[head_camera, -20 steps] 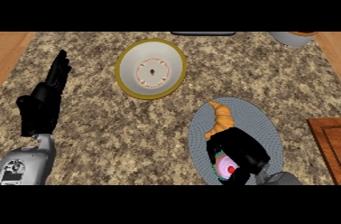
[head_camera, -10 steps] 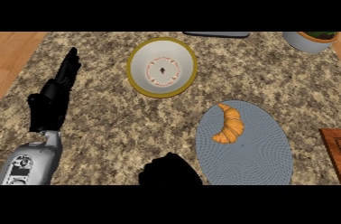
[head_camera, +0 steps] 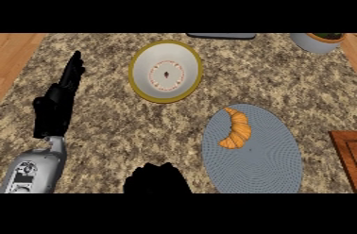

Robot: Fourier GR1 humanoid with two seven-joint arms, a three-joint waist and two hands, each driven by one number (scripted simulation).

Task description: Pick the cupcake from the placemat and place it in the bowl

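On the granite counter as the head view shows it, the bowl sits upper centre, nothing in it. Right of centre, a grey placemat carries only a croissant. Left hand rests at the left, fingers straight. Right hand shows at the lower edge (fingers curled, contents hidden); the cupcake is not visible, so its place cannot be told.

You have a croissant curved near the placemat's upper left, a grey pot at the far right corner, a dark flat object along the far edge, a wooden board at the right edge
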